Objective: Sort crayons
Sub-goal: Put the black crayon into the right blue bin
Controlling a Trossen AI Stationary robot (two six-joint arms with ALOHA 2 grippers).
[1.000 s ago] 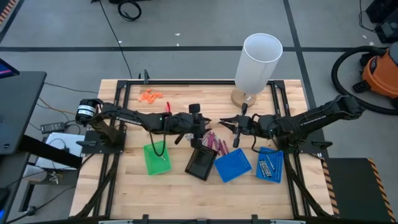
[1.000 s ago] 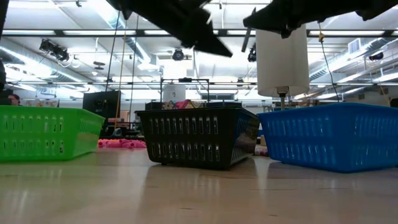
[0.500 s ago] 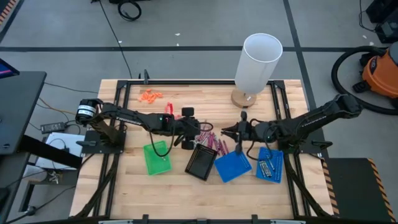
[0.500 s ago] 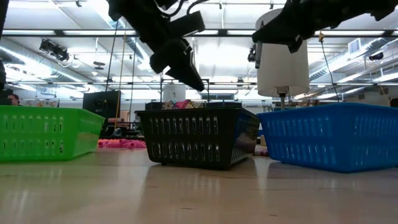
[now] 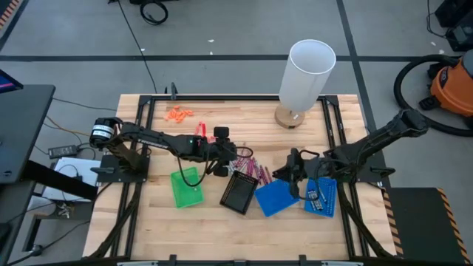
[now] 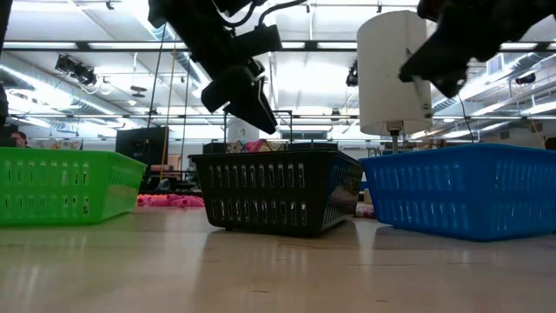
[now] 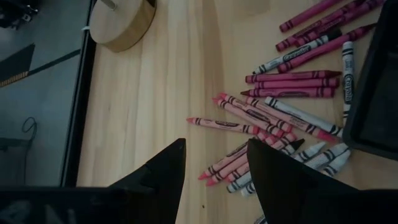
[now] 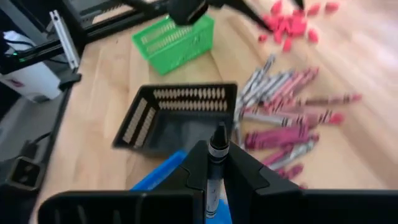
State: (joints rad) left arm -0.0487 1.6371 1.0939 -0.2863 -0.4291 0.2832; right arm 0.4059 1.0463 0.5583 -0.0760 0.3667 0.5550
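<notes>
Loose pile of crayons (image 5: 253, 169) lying at mid-bench just behind the black tray (image 5: 239, 193), left gripper (image 5: 235, 155) held above the pile with fingers spread and empty, right gripper (image 5: 283, 172) clamped on one dark crayon (image 8: 217, 163) above the blue tray (image 5: 276, 196)

Workshop: shop vacuum (image 5: 452, 85), ceiling strip lights (image 6: 52, 45).

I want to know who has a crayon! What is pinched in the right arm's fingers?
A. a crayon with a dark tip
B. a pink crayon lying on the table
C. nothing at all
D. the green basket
A: in the right wrist view, the right gripper has its fingers shut on a dark-tipped crayon standing up between them, above the blue tray.
</notes>
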